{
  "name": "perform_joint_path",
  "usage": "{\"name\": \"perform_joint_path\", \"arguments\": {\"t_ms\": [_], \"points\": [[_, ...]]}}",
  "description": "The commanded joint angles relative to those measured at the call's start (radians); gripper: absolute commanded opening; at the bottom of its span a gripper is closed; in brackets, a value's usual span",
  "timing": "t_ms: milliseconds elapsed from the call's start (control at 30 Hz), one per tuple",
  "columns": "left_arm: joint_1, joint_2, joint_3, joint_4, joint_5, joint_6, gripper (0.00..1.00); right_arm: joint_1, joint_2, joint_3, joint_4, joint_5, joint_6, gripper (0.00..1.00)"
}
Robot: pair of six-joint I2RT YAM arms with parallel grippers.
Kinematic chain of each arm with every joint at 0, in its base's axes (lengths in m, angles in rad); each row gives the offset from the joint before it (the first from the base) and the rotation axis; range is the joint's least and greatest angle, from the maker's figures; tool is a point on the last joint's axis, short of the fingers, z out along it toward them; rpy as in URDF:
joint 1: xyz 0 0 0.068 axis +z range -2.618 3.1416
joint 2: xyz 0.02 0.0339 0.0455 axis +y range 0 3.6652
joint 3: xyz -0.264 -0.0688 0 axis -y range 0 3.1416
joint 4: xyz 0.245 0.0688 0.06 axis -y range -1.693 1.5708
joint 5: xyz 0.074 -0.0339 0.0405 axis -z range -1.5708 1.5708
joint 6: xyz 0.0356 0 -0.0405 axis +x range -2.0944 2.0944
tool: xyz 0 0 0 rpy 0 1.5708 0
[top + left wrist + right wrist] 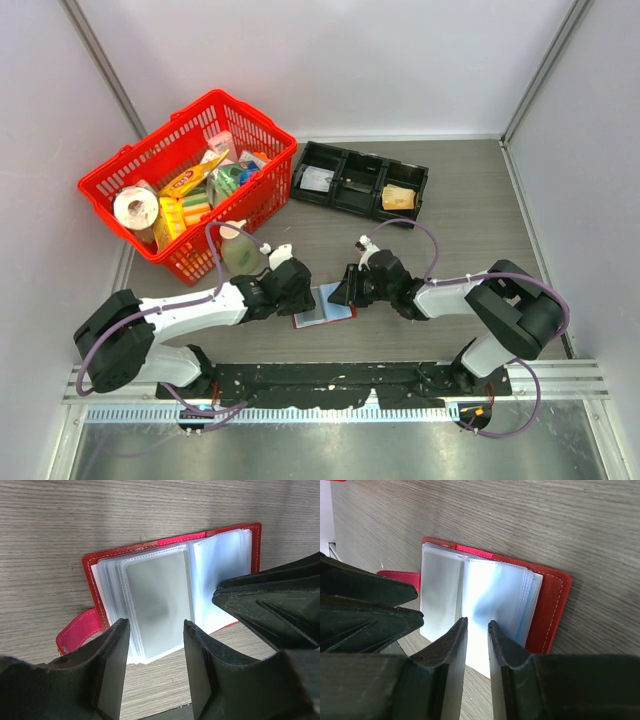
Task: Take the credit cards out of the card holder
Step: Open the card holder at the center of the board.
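Card holder (323, 305) lies open, centre frame; one grey card (159, 605) sits in its sleeve. Left gripper (155, 630) apart astride it; right gripper (476, 625) narrowly apart over the opposite page. Extraction judged outstanding

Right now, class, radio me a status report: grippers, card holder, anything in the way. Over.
Left gripper open over card holder, lying open. Right gripper nearly closed at sleeves, grip unclear. Grey card sleeved. Nothing blocking.

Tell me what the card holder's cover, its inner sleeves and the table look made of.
The card holder has a cover like red leather or imitation leather, matte, with pale stitching along its edge. The sleeves look like thin clear plastic, glossy: they catch glare and show seamed borders. The table looks like grey wood-grain laminate, matte; real wood cannot be ruled out.
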Motion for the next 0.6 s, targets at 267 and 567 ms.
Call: {"name": "perform_joint_path", "arguments": {"t_ms": [267, 567], "points": [[-0.004, 0.014, 0.023, 0.025, -0.001, 0.015, 0.49, -0.007, 0.021, -0.025, -0.07, 0.021, -0.017, 0.29], [-0.005, 0.005, 0.035, 0.023, 0.022, 0.02, 0.44, -0.007, 0.024, -0.022, -0.07, 0.016, -0.017, 0.29]]}}
